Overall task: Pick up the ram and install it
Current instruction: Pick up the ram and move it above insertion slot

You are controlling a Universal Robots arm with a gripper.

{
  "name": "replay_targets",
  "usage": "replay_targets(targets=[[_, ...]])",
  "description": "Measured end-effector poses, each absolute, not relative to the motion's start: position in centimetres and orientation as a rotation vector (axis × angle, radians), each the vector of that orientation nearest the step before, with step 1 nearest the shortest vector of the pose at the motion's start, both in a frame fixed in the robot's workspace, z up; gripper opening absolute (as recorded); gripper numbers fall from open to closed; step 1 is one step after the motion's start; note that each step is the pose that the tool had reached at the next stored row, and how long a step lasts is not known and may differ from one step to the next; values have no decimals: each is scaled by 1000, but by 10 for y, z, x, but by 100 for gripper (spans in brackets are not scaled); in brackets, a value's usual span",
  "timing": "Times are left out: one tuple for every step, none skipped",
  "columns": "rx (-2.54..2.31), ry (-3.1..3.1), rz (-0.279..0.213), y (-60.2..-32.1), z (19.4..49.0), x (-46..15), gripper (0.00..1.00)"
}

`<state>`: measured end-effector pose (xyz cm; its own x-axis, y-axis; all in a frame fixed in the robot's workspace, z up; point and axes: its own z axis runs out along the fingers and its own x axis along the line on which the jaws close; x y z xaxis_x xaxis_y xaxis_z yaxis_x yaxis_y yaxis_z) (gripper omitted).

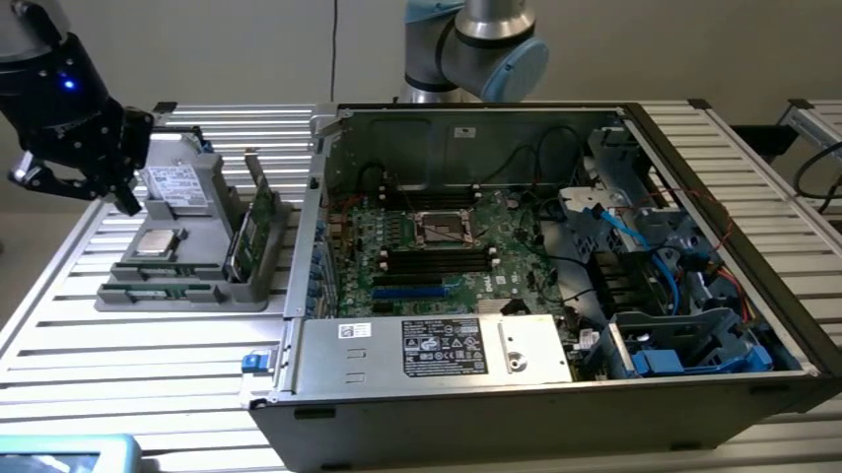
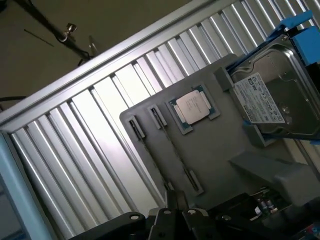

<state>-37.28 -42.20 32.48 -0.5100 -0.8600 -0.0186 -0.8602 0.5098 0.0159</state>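
Note:
The ram (image 2: pixel 176 151) is a thin dark stick standing on edge between two grey clips of the grey parts tray (image 2: pixel 220 145). In the exterior view the ram (image 1: pixel 169 290) is a low green strip along the tray's (image 1: pixel 184 300) near edge. My gripper (image 1: pixel 128 205) hangs above the tray's far corner on the exterior view's left, well apart from the ram. In the wrist view the gripper (image 2: pixel 171 198) has its fingertips together with nothing between them. The open computer case (image 1: pixel 526 246) holds the motherboard, whose long black slots (image 1: pixel 435 258) lie beside the processor socket.
On the tray sit a hard drive (image 2: pixel 272 95), a processor chip (image 2: pixel 194 107) and a taller green card (image 1: pixel 245 244) standing upright. The case wall (image 1: pixel 314 197) rises between tray and motherboard. Blue cables (image 1: pixel 665 266) and drive cages crowd the case on the exterior view's right.

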Motion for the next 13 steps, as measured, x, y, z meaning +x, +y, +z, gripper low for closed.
replay_targets(targets=[[-1574, 2709, 34, -422, 325, -373, 11], [-1598, 2695, 31, -422, 325, -373, 11], [-1621, 2680, 28, -422, 325, -373, 11], [-1645, 2666, 26, -422, 325, -373, 11], [-1668, 2652, 23, -422, 325, -373, 11], [-1691, 2637, 21, -422, 325, -373, 11], [-1715, 2623, 18, -422, 325, -373, 11], [-1739, 2608, 16, -422, 325, -373, 11], [-1763, 2592, 14, -422, 325, -373, 11], [-1789, 2576, 12, -422, 325, -373, 11], [-1812, 2560, 11, -422, 325, -373, 11], [-1836, 2544, 9, -422, 324, -373, 11], [-1859, 2528, 7, -422, 324, -373, 11]])
